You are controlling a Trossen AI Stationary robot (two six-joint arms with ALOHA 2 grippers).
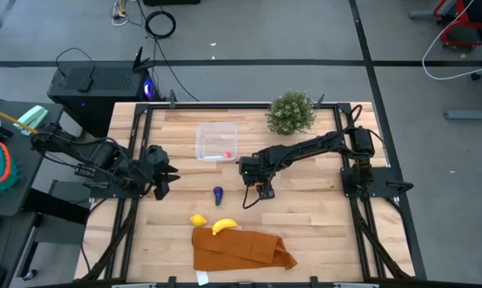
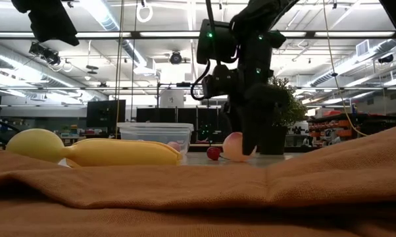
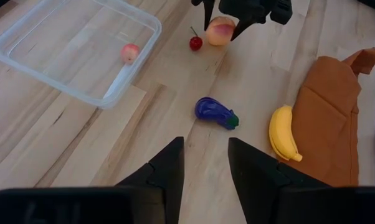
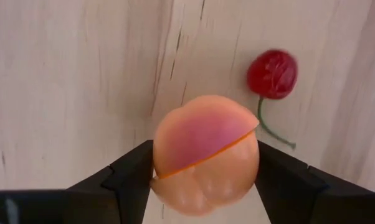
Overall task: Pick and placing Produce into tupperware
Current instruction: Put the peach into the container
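Note:
My right gripper (image 1: 259, 190) stands over the middle of the table, shut on a red-peach round fruit (image 4: 206, 149). A tiny red cherry (image 4: 271, 73) lies right beside it. The clear tupperware (image 1: 217, 142) sits farther back, with one small red-peach fruit (image 3: 130, 53) inside. A dark purple eggplant (image 1: 218, 194) lies between the two grippers. A yellow lemon (image 1: 198, 219) and a yellow banana (image 1: 224, 226) lie near the front. My left gripper (image 1: 162, 176) is open and empty at the table's left, pointing at the eggplant (image 3: 216, 113). My right gripper pinches the round fruit by its two opposite sides (image 4: 162, 155) between its two fingers (image 4: 134, 177). The fingers come from above, pointing down. In the low view the fruit (image 2: 234, 146) sits low at table height; whether it rests on the wood I cannot tell.
An orange-brown folded cloth (image 1: 241, 250) lies at the front edge, next to the banana. A green bushy plant (image 1: 291, 112) stands at the back edge, just right of the middle. Bare wood lies between the tupperware and the eggplant.

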